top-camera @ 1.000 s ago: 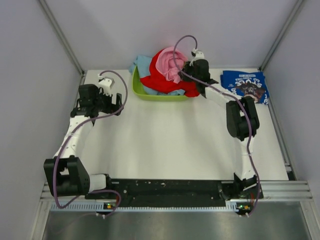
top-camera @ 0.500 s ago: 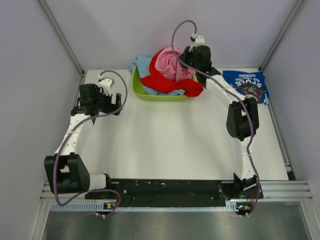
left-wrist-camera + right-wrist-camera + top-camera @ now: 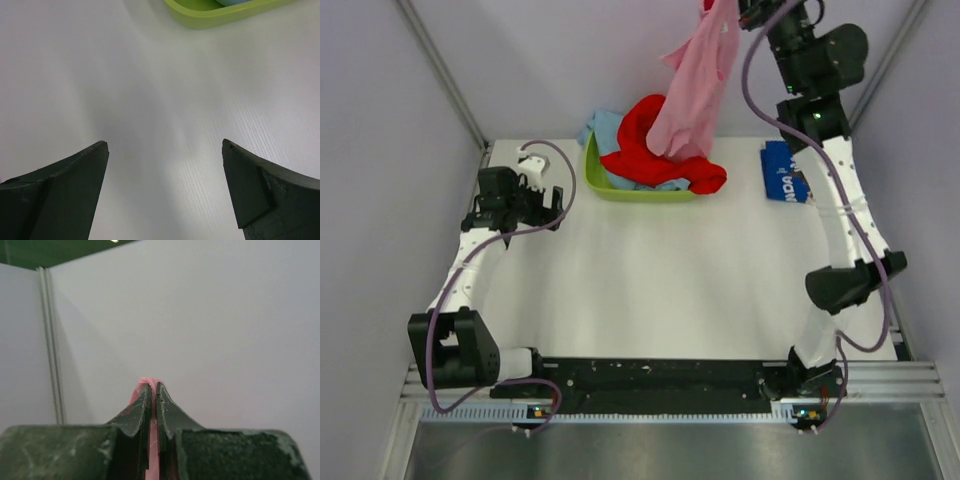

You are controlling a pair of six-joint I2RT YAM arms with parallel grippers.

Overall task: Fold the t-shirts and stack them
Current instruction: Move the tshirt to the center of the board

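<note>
A: What is on the left?

B: The left gripper hovers over the bare table, its jaws spread wide and nothing between them. It has not moved in the last second. The lime green tub sits just to its right at the back.

A: And in the tub?

B: The red t-shirt and the light blue t-shirt remain heaped there. The pink t-shirt has left the heap. A second ago it lay bunched on top, and now it hangs in a long strip above the tub. Whether its lower end still touches the red one cannot be told from above.

A: What holds it?

B: The right gripper, raised high near the back wall. Its jaws are pinched almost together on a fold of pink cloth, which shows between the tips in the wrist view.

A: Farther right?

B: The navy t-shirt lies flat on the table beside the tub, partly hidden by the right arm.

A: So where does the task stand?

B: Probably one shirt is being drawn out for folding, and the spread-jawed left gripper would likely be needed to spread it.
</note>
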